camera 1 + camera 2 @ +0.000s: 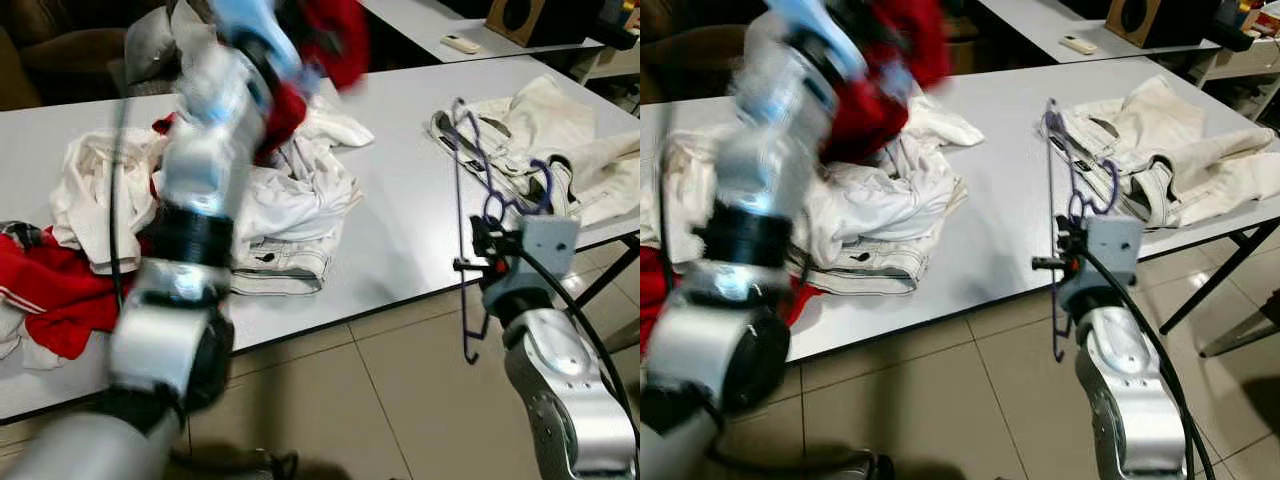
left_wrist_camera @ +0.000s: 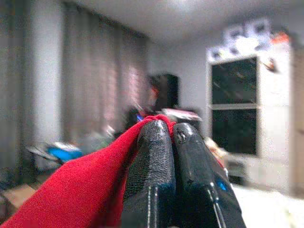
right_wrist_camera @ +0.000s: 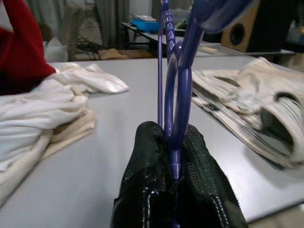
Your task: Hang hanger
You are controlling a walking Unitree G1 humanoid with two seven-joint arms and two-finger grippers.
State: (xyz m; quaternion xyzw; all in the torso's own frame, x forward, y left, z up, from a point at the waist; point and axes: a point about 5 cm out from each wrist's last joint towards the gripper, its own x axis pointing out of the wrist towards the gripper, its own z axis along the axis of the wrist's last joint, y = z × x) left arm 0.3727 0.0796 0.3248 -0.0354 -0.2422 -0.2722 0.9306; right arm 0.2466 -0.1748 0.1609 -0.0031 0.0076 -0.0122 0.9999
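Blue hanger [image 1: 470, 200] is clamped upright in right claw [image 3: 175, 137] at worktop [image 1: 400, 240] edge; red cloth [image 2: 76, 190] is pinched in raised left claw [image 2: 172, 130].

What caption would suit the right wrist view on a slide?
Right gripper shut on a purple hanger above a grey table strewn with clothes.

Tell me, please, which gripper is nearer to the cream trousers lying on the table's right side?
Right. The right gripper holds the purple hanger at the table edge just beside the cream trousers; the left gripper, raised with the red garment, is far across the table.
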